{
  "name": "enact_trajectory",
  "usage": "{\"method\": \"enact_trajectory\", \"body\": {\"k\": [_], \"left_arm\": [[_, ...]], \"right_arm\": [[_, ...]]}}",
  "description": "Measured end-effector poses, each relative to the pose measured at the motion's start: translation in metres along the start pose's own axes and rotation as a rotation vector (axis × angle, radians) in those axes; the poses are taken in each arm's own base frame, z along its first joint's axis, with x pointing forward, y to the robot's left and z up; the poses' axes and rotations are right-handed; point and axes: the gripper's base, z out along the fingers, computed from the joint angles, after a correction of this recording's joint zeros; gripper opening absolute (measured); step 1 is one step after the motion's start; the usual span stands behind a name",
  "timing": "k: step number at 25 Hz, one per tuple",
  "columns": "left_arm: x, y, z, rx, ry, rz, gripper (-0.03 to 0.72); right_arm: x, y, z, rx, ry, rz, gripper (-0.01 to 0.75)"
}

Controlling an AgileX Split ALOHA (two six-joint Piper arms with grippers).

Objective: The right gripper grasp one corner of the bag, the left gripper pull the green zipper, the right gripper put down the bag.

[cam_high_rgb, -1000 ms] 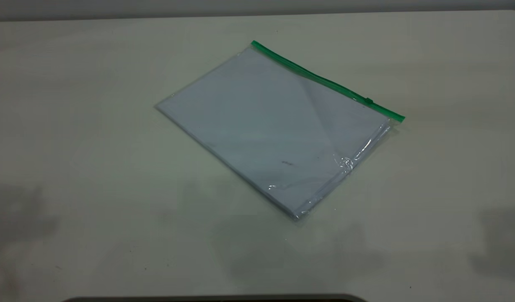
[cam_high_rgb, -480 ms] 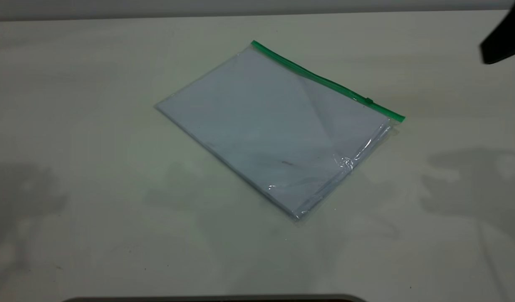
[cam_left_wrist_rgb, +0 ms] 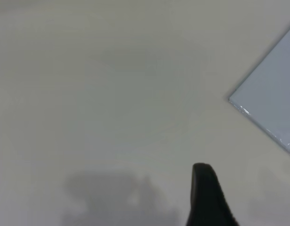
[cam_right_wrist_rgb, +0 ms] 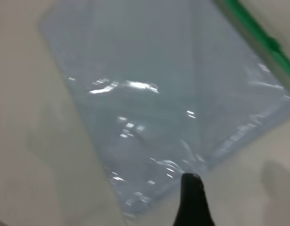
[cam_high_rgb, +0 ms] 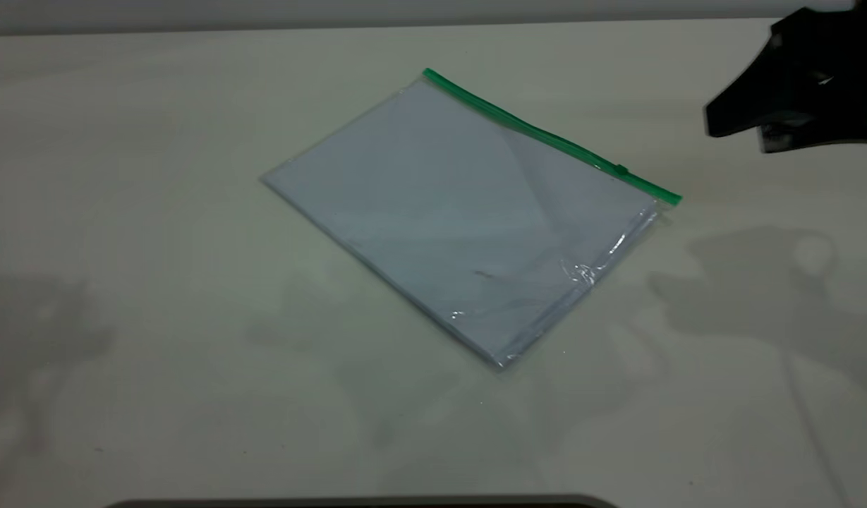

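bag (cam_high_rgb: 468,219) flat near table (cam_high_rgb: 158,353) centre, green zipper (cam_high_rgb: 546,134) along far edge, slider near right end, right gripper (cam_high_rgb: 758,127) in air at upper right, apart from bag, holding nothing, jaw opening unclear, left gripper (cam_left_wrist_rgb: 208,193) off bag's left corner, opening unclear

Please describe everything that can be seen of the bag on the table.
The bag is a flat rectangular pouch of clear, shiny plastic with white paper inside. It lies flat on the table, turned at an angle. The green zipper runs along its far long edge, its slider near the right end. Creases glint near the right short edge. Nothing grips it; the right gripper hovers apart, to the right.
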Motion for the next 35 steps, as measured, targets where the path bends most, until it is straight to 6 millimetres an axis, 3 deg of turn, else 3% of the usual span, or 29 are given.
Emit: {"method": "enact_trajectory", "body": {"k": [2,3,5,6,9,15,26,35], "left_arm": [[0.0,0.0,0.0,0.0,0.0,-0.001,0.499],[-0.011,-0.008,0.014,0.015,0.02,0.101,0.5],[-0.054,-0.03,0.038,0.047,-0.15,0.22,0.5],[-0.055,-0.033,0.05,0.051,-0.141,0.247,0.5],[-0.051,-0.039,0.065,0.066,-0.093,0.281,0.5],[-0.056,-0.044,0.065,0.074,-0.106,0.301,0.5],[-0.05,-0.045,0.067,0.088,-0.038,0.303,0.5],[-0.046,-0.048,0.117,0.1,0.094,0.322,0.5]], "right_arm": [[0.002,-0.001,0.01,-0.055,-0.018,0.005,0.589],[0.004,-0.002,0.016,-0.076,-0.02,0.017,0.589],[0.007,-0.006,0.028,-0.106,-0.012,0.012,0.589],[0.01,-0.009,0.035,-0.111,0.007,0.017,0.589],[0.015,-0.023,0.056,-0.102,0.043,0.035,0.589],[0.018,-0.04,0.084,-0.097,0.079,0.046,0.589],[0.017,-0.042,0.087,-0.088,0.08,0.041,0.589],[0.015,-0.046,0.087,-0.052,0.082,0.029,0.589]]}}
